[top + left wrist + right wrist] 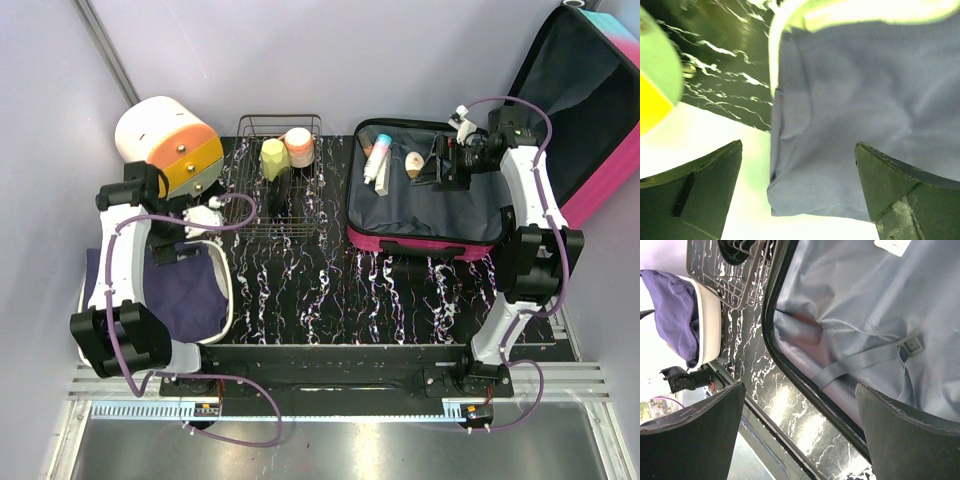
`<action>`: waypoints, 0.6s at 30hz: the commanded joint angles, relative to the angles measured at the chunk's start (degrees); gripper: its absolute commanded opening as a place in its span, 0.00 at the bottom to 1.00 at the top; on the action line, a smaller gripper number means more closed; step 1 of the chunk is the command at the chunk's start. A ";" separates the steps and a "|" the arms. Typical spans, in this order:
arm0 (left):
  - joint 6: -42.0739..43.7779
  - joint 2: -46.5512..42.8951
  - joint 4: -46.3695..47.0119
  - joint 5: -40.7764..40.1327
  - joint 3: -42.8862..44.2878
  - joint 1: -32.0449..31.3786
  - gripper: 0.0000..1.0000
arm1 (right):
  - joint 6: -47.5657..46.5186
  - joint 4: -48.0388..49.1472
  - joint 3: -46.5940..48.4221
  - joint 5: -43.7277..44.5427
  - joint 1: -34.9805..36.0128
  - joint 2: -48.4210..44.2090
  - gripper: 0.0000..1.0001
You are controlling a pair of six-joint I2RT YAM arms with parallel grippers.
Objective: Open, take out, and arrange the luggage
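The luggage [425, 205] lies open at the right of the table, its pink-edged lid [590, 110] standing up behind. A white-and-blue tube [378, 158] and a small peach item [414, 162] lie on its grey lining. My right gripper [438, 160] hangs open over that lining. In the right wrist view the gripper [800, 390] has nothing between its fingers, with the lining [865, 305], a grey strap [865, 360] and the black zipper rim [805, 385] below. My left gripper [195, 235] is open above a purple cloth [865, 110], holding nothing [799, 150].
A wire basket [250, 215] in the middle holds a yellow-green bottle [273, 158] and a pink-lidded jar [298, 147]. The white-and-orange round drawer box [170, 145] stands at the back left. A white tray [228, 300] holds the purple cloth [185, 290] at the front left.
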 commanded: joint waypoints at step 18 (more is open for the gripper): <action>-61.71 20.16 14.51 3.07 49.24 -6.86 0.98 | 3.23 16.06 24.86 -1.97 4.71 14.65 1.00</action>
